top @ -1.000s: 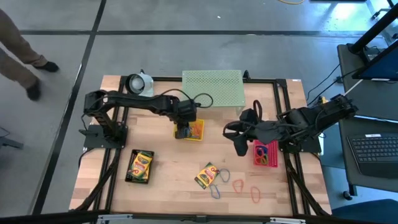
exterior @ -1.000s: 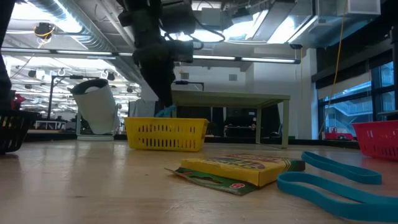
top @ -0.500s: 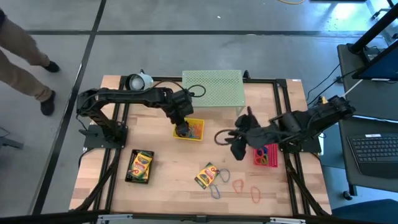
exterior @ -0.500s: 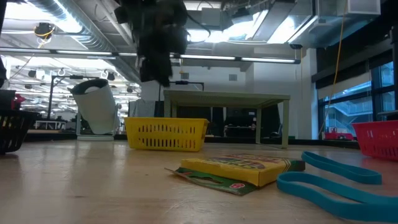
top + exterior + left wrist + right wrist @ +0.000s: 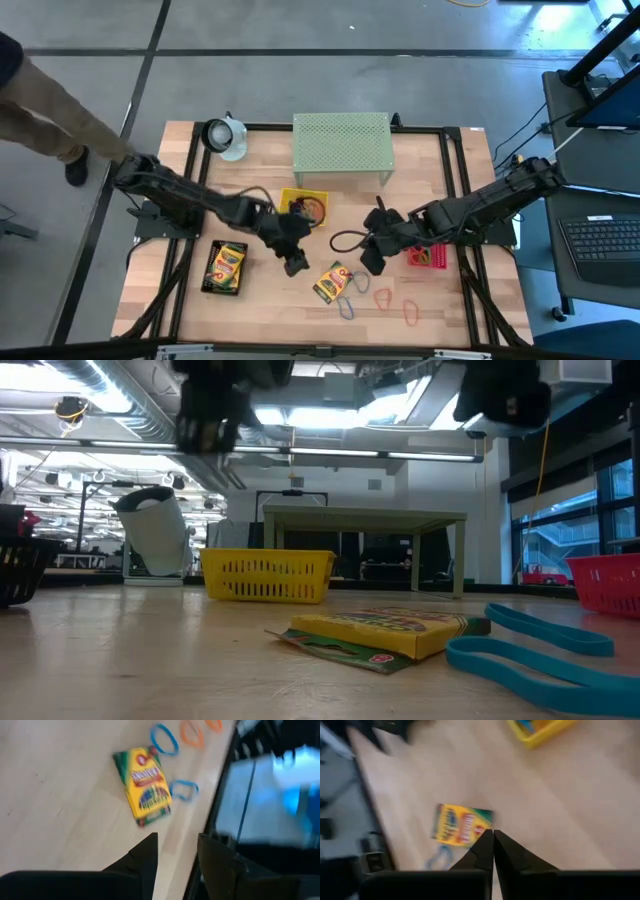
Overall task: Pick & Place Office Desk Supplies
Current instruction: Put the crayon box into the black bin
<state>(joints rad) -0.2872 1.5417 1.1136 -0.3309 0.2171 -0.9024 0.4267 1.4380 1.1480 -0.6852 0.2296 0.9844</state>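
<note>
The crayon box [image 5: 333,281] lying flat near the table's front edge, beside the thin loops [image 5: 383,297], looks light, stiff and a bit slick, best pinched across its narrow sides, with the left gripper [image 5: 294,262] parted and empty just beside it and the right gripper [image 5: 368,262] pinched shut, holding nothing.

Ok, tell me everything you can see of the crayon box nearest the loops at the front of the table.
The crayon box is a flat yellow and green carton with printed artwork, apparently cardboard. It lies flat on the bare wooden table, turned at an angle to the table's edges. A blue loop lies right beside it; whether they touch cannot be told. The low view shows one end looking open, with a flap resting on the wood. No gripper touches it: the left gripper and right gripper hang on either side.
</note>
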